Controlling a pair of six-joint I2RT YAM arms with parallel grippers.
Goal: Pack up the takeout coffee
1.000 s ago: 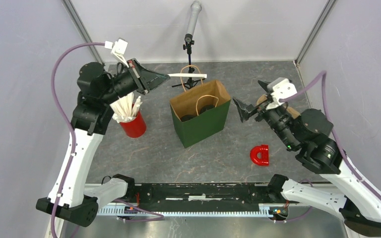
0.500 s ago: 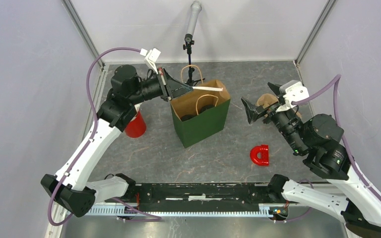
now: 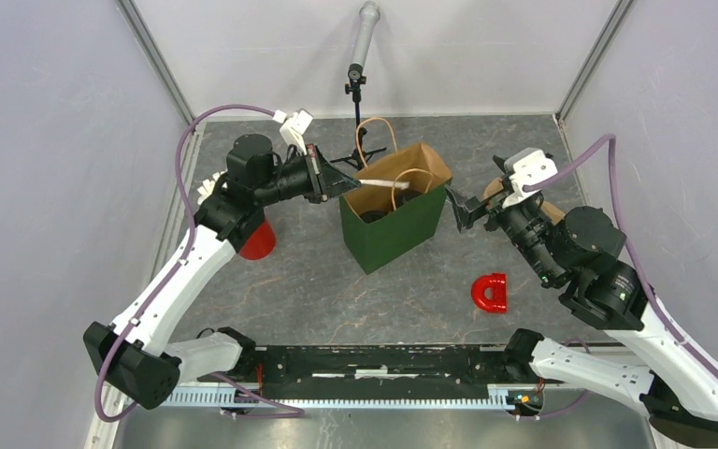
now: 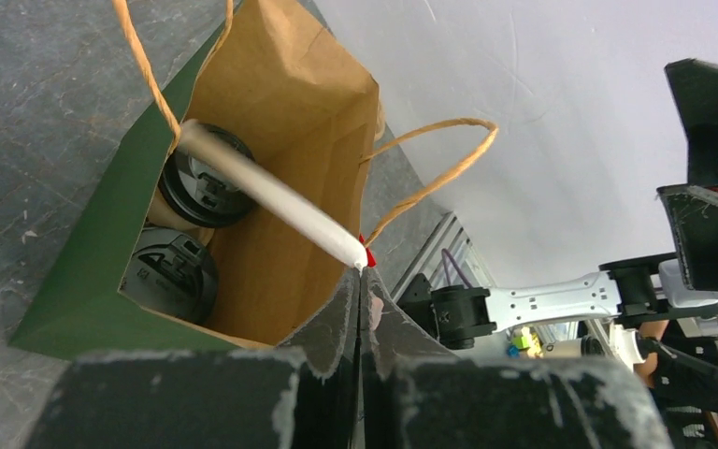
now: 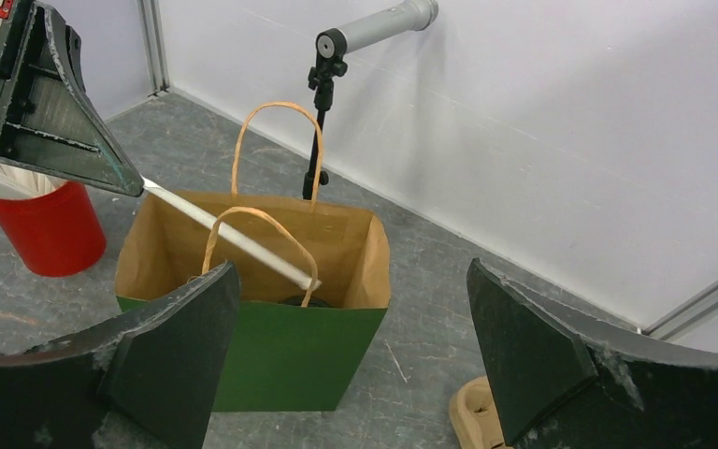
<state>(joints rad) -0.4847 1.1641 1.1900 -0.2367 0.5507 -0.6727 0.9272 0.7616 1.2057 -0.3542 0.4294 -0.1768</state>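
Two takeout coffee cups stand inside the green paper bag, their black lids showing side by side in the left wrist view. My left gripper is shut on the end of a white wrapped stick, which slants down into the bag's mouth over the lids. The bag stands mid-table. My right gripper hangs open just right of the bag, holding nothing. Its view shows the bag, the stick and the left gripper's fingers.
A red cup of white sticks stands left of the bag, half hidden under my left arm. The brown cardboard carrier lies at the right behind my right gripper. A red U-shaped piece lies front right. A black stand rises behind the bag.
My left arm has lowered to the bag's mouth, carrying the white stick. The bag has shifted slightly right. My right gripper stays open near the bag's right side.
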